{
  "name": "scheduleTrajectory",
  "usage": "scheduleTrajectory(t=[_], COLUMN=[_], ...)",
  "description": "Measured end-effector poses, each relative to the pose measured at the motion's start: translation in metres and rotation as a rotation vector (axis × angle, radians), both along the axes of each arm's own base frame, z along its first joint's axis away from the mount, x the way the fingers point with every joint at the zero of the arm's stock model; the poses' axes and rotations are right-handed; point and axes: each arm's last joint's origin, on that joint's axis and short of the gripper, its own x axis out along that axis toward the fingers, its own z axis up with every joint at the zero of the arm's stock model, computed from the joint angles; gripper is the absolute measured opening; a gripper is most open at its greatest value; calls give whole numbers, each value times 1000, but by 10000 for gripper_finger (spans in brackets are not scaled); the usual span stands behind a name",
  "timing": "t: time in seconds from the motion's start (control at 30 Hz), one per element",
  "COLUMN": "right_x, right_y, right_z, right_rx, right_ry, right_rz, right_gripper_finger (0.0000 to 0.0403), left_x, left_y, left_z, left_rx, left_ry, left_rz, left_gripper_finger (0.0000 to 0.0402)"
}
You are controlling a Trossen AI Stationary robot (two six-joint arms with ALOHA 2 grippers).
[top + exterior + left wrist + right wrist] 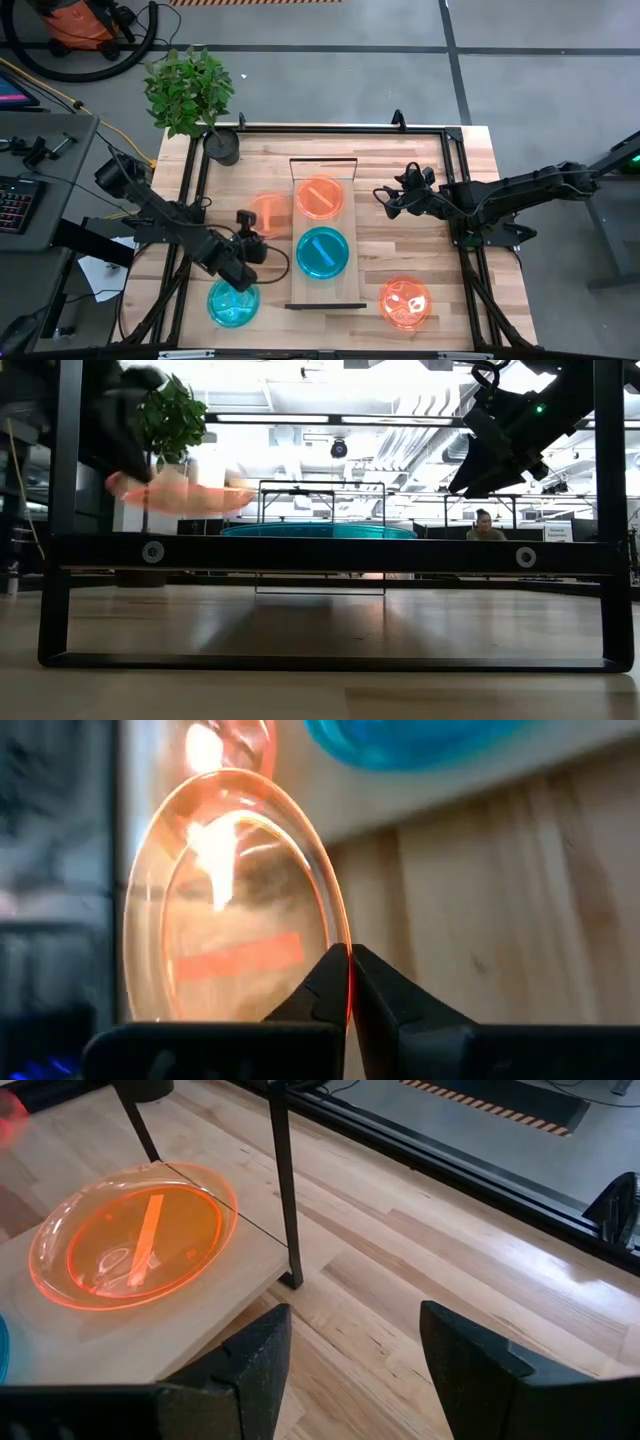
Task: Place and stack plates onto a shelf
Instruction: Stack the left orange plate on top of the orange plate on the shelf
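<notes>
My left gripper [254, 233] is shut on an orange plate [268, 212], which hangs in the air just left of the shelf [352, 230]; the low view shows this plate [180, 496] raised. On the shelf board lie another orange plate [320, 198] at the far part and a cyan plate [322, 252] nearer. A cyan plate [233, 302] and an orange plate [404, 302] rest flat on the table. My right gripper [384, 198] hovers open right of the shelf, facing the shelf's orange plate [135, 1235]. My left gripper [349, 995] pinches the orange plate's rim [346, 955] at its near edge between the tips of its two fingers. The fingers come from the table's near-left side, slanting down. The plate is lifted clear of the table and stands out beyond the fingers, close to level.
A black pot with a green plant [222, 146] stands at the table's far left corner. The shelf's dark end rails [285, 1180] rise at its far and near ends [330, 550]. A person [485, 525] sits far off in the room behind.
</notes>
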Motion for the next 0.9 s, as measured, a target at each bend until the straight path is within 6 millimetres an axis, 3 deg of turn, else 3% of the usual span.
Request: scheduleTrajectory(t=[0.17,0.33,0.57,0.9], right_x=[0,0,1,1], right_y=[0,0,0,0], right_z=[0,0,1,2], right_rx=[-8,-4,-3,-15], right_ry=[1,-5,-28,-29], right_rz=[-6,-10,-10,-16], right_gripper_finger=[204,204,204,204], left_x=[28,59,90,108], left_y=[17,56,98,115], left_z=[-1,2,13,-23], left_rx=[37,65,-57,-66], left_ry=[-32,-63,-208,-104], left_rz=[-95,-157,-290,-269], left_gripper_finger=[0,0,0,0])
